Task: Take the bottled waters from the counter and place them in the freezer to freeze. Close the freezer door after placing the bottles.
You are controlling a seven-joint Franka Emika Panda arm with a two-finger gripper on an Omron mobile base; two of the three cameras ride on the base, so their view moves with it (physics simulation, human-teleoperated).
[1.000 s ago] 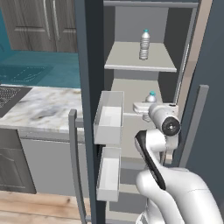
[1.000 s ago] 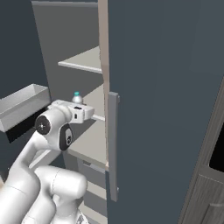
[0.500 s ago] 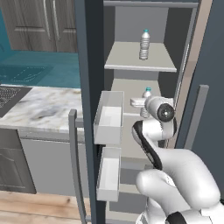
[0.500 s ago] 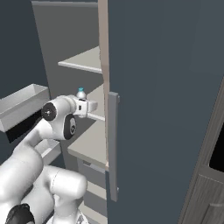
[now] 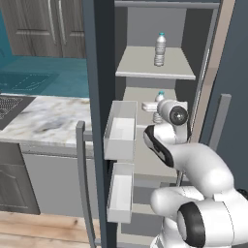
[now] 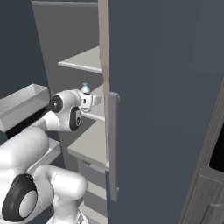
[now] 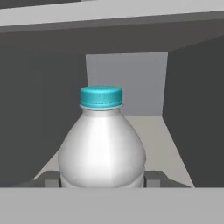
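Inside the open freezer: fingers clenched on a water bottle, gripper reaching in over the middle shelf, near its front edge. Bottle upright, blue cap up. Second bottle standing on the upper shelf, toward the right, back from its front edge. Freezer door swung wide, white bins on its inner face. Marble counter off to the left.

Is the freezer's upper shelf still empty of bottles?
No, one bottled water already stands upright on the upper shelf inside the freezer.
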